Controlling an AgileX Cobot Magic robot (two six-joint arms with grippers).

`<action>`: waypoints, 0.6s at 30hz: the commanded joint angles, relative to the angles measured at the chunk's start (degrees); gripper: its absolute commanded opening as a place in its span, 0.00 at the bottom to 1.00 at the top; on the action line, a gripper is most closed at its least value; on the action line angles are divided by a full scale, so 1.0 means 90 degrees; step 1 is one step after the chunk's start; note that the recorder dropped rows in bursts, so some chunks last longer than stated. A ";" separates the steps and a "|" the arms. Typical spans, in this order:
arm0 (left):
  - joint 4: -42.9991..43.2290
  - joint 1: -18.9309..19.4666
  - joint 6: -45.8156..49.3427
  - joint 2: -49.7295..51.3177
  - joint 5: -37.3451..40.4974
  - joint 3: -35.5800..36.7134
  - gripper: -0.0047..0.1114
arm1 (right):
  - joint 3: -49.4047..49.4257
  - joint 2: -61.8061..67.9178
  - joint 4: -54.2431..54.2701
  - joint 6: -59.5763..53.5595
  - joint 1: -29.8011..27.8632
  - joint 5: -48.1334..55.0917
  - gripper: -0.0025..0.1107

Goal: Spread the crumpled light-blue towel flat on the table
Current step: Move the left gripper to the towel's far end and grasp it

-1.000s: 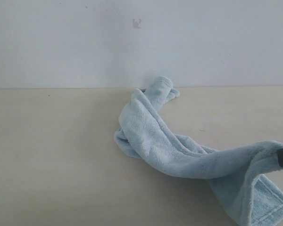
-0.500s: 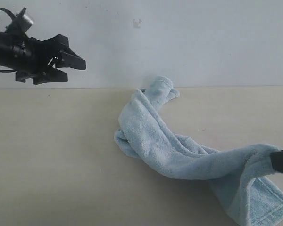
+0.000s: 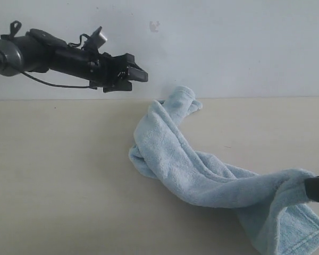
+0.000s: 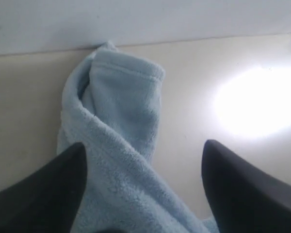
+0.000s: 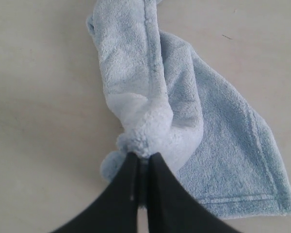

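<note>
Blue towel (image 5: 136,73) is clamped by the right pincer (image 5: 143,159), plain only from its wrist; left pincer (image 4: 143,150) gapes.

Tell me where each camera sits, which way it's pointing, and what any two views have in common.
Exterior view: off the arms, facing the wall across the table; it shows the whole towel, the left arm at upper left, and the right jaws at the right edge.
Left wrist view: on the left arm, looking past the open left jaws at the towel's end by the wall.
Right wrist view: on the right arm, looking along the right jaws, shut on bunched towel.
Shared: exterior and left wrist both show that wall-side towel end.
</note>
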 commanded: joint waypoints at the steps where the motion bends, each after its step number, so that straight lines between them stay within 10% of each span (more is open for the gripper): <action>1: 0.0534 -0.0232 -0.0284 0.0445 0.0199 -0.0494 0.59 | 0.0015 -0.0025 0.0045 -0.0053 0.0001 -0.0118 0.02; 18: 0.1346 -0.0552 -0.0605 0.0857 -0.0784 -0.0796 0.59 | 0.0015 -0.0025 0.0045 -0.0078 0.0001 -0.0130 0.02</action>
